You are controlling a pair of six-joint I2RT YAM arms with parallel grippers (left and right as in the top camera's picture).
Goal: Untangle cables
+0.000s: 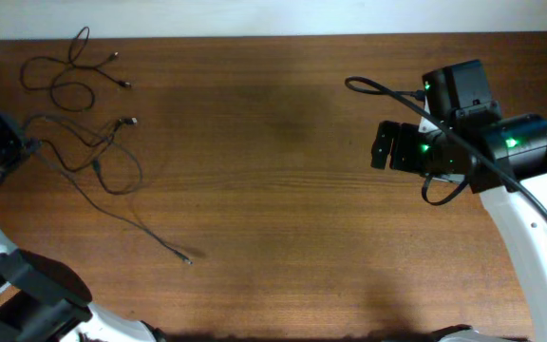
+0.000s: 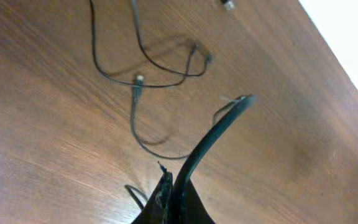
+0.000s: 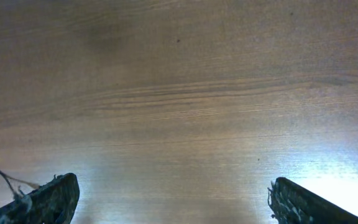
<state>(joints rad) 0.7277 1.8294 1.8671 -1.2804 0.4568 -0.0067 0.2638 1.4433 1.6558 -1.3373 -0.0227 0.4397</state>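
Thin black cables lie at the table's left. One loose cable [image 1: 69, 71] curls at the far left corner. A second tangle [image 1: 98, 152] spreads below it, and a long strand [image 1: 141, 223] trails toward the front with a plug at its end. My left gripper [image 1: 27, 145] sits at the tangle's left edge, shut on a cable. In the left wrist view the fingers [image 2: 166, 196] pinch a cable [image 2: 219, 127] that arches upward, with more loops [image 2: 135, 84] on the wood beyond. My right gripper [image 1: 380, 144] hovers at the right, open, fingertips [image 3: 51, 198] wide apart over bare wood.
The wooden table [image 1: 273, 190] runs to a white wall at the far edge. A thick black arm cable [image 1: 378, 87] loops beside the right arm. The left arm's base [image 1: 27, 294] fills the front left corner.
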